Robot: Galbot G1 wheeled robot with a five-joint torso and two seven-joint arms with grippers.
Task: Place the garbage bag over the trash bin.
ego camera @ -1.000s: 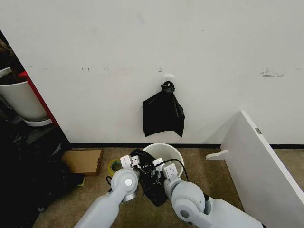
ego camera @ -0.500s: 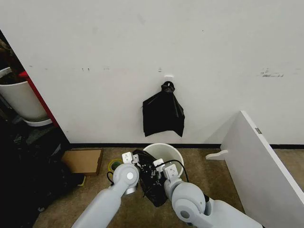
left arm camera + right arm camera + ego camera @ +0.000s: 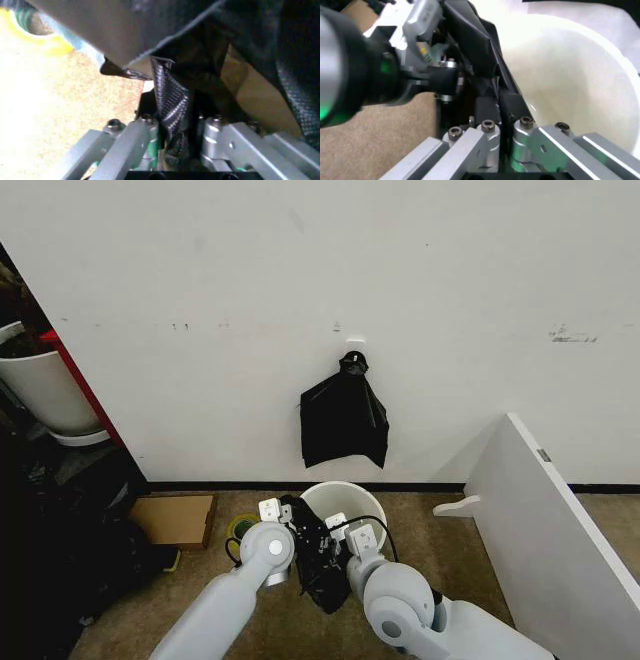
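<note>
At the foot of the white wall (image 3: 450,280), the round white trash bin (image 3: 365,505) stands on the brown carpet (image 3: 420,530) with the black garbage bag (image 3: 318,565) bunched against its near left rim, draped down the outside. Both grippers meet there: the left gripper (image 3: 172,122) has its fingers pressed onto a fold of the bag, and the right gripper (image 3: 495,112) likewise pinches the bag's edge just beside the bin's rim. Higher on the wall hangs a knotted black bunch (image 3: 343,420), and a yellow tape roll (image 3: 240,528) lies near a cardboard box (image 3: 175,520).

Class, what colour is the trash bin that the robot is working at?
White; the trash bin shows best in the head view.
</note>
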